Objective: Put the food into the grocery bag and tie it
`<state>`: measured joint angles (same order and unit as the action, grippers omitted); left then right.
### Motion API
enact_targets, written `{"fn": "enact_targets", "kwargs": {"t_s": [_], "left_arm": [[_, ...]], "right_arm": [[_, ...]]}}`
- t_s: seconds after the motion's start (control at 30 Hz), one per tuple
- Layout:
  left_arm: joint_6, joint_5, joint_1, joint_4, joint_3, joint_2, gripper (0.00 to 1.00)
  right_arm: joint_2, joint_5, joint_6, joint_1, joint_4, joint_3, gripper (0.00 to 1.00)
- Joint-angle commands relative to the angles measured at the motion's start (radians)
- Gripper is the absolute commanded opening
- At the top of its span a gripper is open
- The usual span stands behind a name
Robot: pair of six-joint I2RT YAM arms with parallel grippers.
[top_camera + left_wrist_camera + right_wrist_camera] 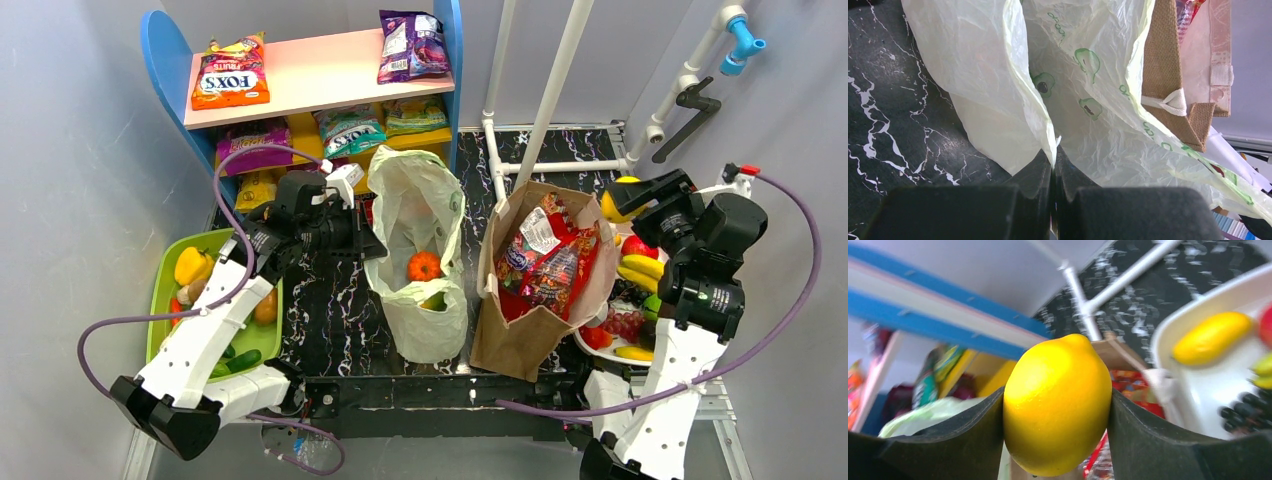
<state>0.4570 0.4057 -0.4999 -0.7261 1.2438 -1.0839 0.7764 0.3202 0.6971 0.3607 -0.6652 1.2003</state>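
Bag (418, 210) is standing open mid-table, an orange piece (424, 266) already lying inside. Left gripper (1053, 162) is pinching the bag's rim. Right gripper (620, 203) is clasping a lemon (1058, 405) well to the bag's right, not yet bagged. Tying is waiting.

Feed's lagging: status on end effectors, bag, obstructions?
Left end effector pinching grocery bag rim. Right end effector holding lemon. Paper bag between lemon and grocery bag.

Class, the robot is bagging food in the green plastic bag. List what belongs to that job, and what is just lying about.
Job: plastic bag, lemon, pumpkin inside the bag.
Lying about: paper bag, sweet packets, shelf, white pipes.
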Motion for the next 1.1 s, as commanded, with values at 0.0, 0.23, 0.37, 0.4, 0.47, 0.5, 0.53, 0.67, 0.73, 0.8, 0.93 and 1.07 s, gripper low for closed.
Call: {"fn": "enact_targets", "kwargs": {"t_s": [0.0, 0.23, 0.37, 0.4, 0.47, 0.5, 0.53, 0.67, 0.73, 0.8, 0.93, 1.07], "left_arm": [[0.011, 0.001, -0.002, 0.014, 0.001, 0.041, 0.0], [0.024, 0.004, -0.002, 0.038, -0.018, 0.045, 0.0], [0.029, 0.005, -0.002, 0.052, -0.025, 0.045, 0.0], [0.03, 0.005, -0.002, 0.053, -0.025, 0.044, 0.0], [0.032, 0.005, -0.002, 0.055, -0.027, 0.045, 0.0], [0.032, 0.003, -0.002, 0.056, -0.029, 0.045, 0.0], [0.033, 0.002, -0.002, 0.057, -0.032, 0.046, 0.0], [0.037, 0.001, -0.002, 0.059, -0.036, 0.046, 0.0], [0.037, 0.001, -0.002, 0.061, -0.036, 0.047, 0.0], [0.037, -0.003, -0.002, 0.061, -0.037, 0.05, 0.0], [0.04, -0.005, -0.002, 0.061, -0.044, 0.055, 0.0], [0.044, -0.007, -0.002, 0.066, -0.052, 0.06, 0.0]], "right_arm": [[0.009, 0.383, 0.013, 0.004, 0.189, 0.038, 0.09], [0.049, 0.542, 0.091, -0.092, 0.333, 0.073, 0.12], [0.17, 0.403, -0.047, -0.336, 0.146, 0.212, 0.1], [0.202, 0.363, -0.07, -0.408, 0.101, 0.246, 0.09], [0.234, 0.321, -0.072, -0.497, 0.092, 0.264, 0.08], [0.238, 0.308, -0.057, -0.535, 0.117, 0.257, 0.08], [0.244, 0.292, -0.048, -0.573, 0.14, 0.253, 0.08], [0.296, 0.208, -0.042, -0.729, 0.171, 0.275, 0.07], [0.331, 0.17, -0.048, -0.795, 0.17, 0.293, 0.07], [0.366, 0.135, -0.053, -0.864, 0.172, 0.31, 0.07], [0.438, 0.061, -0.07, -0.969, 0.144, 0.352, 0.07], [0.493, 0.018, -0.077, -1.036, 0.142, 0.372, 0.05]]}}
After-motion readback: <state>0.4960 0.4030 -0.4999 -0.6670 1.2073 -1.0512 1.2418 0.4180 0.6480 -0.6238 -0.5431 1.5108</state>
